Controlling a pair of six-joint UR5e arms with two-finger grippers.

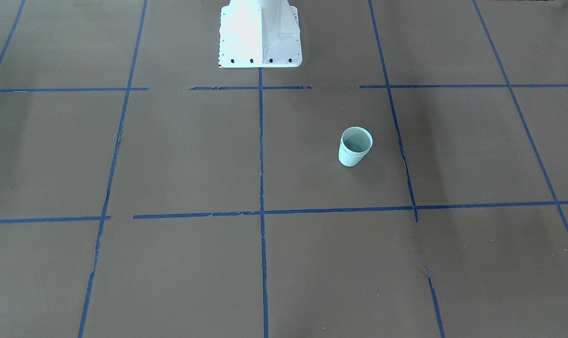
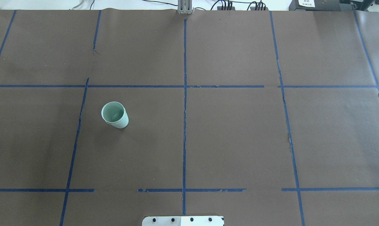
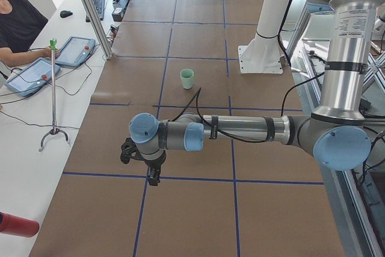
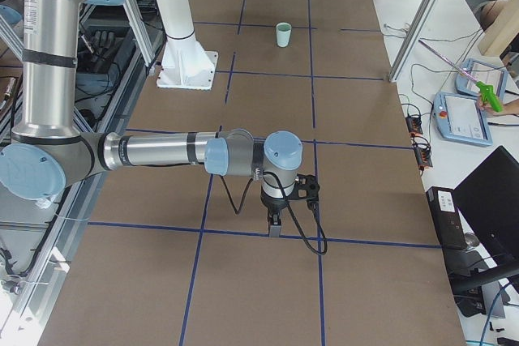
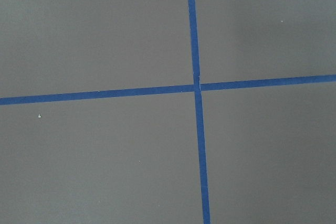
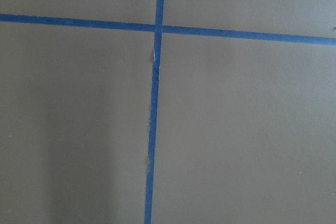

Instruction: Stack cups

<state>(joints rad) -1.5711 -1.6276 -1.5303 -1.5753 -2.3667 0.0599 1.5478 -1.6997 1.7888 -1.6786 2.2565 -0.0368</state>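
The two pale mint-green cups [image 1: 355, 146] stand upright as one nested pair, one inside the other, on the brown paper on the robot's left half of the table. They also show in the overhead view [image 2: 114, 115] and far off in both side views [image 3: 187, 78] [image 4: 283, 35]. My left gripper [image 3: 154, 181] shows only in the exterior left view, pointing down over the table's end, far from the cups. My right gripper [image 4: 275, 230] shows only in the exterior right view, pointing down over the other end. I cannot tell whether either is open or shut. Both wrist views show only paper and tape.
Blue tape lines [image 2: 184, 94] divide the brown paper into squares. The white robot base [image 1: 260, 37] stands at the table's robot-side edge. An operator [image 3: 18, 25] sits beside tablets [image 3: 75, 51] off the far side. A metal tool [image 3: 53, 94] is at the operator's hand over the side bench.
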